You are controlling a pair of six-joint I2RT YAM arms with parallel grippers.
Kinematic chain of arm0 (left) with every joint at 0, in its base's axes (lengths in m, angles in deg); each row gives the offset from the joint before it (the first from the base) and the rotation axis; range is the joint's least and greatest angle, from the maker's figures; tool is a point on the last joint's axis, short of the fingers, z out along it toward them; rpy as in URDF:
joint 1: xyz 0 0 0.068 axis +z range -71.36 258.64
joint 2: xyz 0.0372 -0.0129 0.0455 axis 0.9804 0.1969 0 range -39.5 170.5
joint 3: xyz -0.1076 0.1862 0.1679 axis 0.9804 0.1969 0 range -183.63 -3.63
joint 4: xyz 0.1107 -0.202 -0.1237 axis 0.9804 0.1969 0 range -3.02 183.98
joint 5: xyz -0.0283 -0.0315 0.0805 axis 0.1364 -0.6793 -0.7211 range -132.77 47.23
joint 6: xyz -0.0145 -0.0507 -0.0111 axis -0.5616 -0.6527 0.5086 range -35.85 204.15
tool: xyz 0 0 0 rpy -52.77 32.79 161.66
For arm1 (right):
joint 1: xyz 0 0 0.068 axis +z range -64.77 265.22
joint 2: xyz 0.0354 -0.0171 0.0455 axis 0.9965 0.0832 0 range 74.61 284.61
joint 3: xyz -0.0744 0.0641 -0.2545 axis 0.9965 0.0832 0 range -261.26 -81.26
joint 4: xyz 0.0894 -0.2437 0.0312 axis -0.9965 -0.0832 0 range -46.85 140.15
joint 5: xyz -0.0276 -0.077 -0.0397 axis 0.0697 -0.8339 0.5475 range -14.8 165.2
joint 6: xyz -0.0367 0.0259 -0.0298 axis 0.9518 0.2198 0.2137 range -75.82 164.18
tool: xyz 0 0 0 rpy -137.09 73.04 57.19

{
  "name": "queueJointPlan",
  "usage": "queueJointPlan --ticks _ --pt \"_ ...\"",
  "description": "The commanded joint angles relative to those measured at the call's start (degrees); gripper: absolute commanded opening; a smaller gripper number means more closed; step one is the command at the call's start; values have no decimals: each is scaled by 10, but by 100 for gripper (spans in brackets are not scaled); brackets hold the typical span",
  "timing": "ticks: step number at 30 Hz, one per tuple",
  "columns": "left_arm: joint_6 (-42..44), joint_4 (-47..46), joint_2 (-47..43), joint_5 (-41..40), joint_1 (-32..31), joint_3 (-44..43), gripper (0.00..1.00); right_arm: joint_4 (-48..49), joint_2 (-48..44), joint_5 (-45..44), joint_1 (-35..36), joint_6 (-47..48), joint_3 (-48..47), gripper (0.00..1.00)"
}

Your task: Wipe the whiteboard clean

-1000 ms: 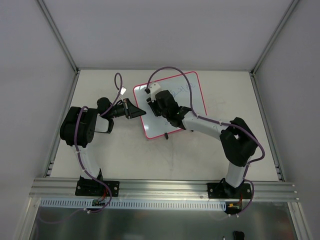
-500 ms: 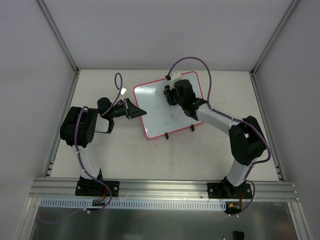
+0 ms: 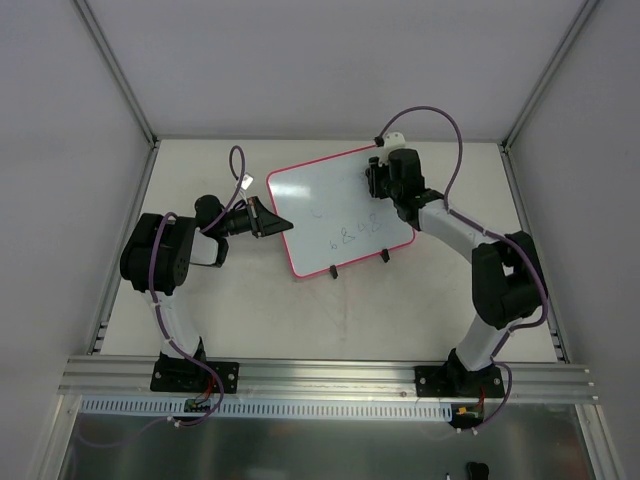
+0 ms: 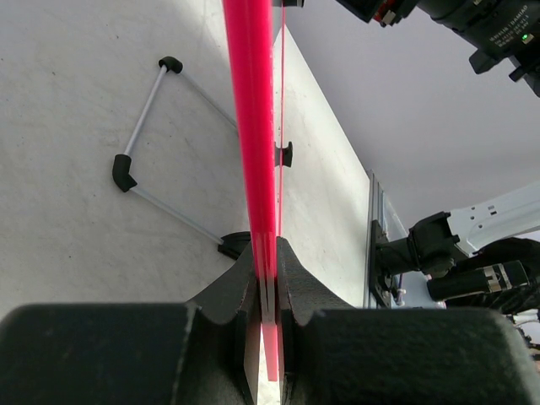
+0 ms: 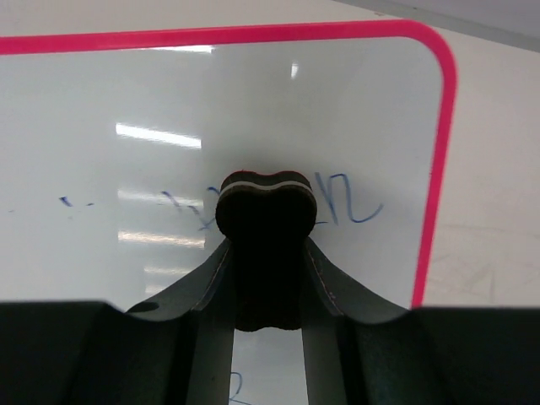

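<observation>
Whiteboard (image 3: pixel 320 215), pink-red framed, shown lying slightly askew on the desk (image 3: pixel 240 310) between the two arms, with its two black clip feet (image 3: pixel 333 271) at the near edge. The left edge is clamped by the left fingers (image 3: pixel 268 220), which are seen in the left wrist view (image 4: pixel 285 283) closed tight upon the thin red frame (image 4: pixel 251 126). A black eraser (image 5: pixel 266 211) is pinched between the right fingers (image 5: pixel 321 266), which are parted only by the block's width. It appears to be pressed on the board face just inside the far right corner.

Change over the last second: the right fingers (image 3: pixel 385 180) have been carried along the far edge of the board, from the far left corner past the middle to the far right corner. The board and the left arm have not been shifted. One stroke across the far strip is thus judged done, yet blue strokes (image 5: pixel 350 207) are left on either side of the eraser. A second group of blue marks (image 3: pixel 350 236) toward the near edge has not been reached, so much of the task is judged to remain.

Writing: the marks beside the eraser resemble "12", and the nearer group resembles digits with an ampersand. Neither can be read with certainty. Small white print on the black housing (image 4: pixel 506 34) at the top of the left wrist view is too small to be read. No brand is legible.
</observation>
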Motion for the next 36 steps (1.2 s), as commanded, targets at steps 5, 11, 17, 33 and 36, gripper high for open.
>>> queueJointPlan --ticks 5,11,17,33,36 --pt "47 -220 -12 33 -9 9 0 -64 14 -57 -55 10 4 0" --pt "48 -220 -14 33 -9 11 0 -74 13 -39 -70 12 -5 0" --pt "47 -220 -18 33 -9 12 0 -85 21 -14 -69 12 -26 0" --pt "46 -220 -22 36 -9 12 0 -166 49 38 -66 31 -130 0" --pt "45 -220 -22 37 -9 10 0 -183 51 59 -59 31 -143 0"
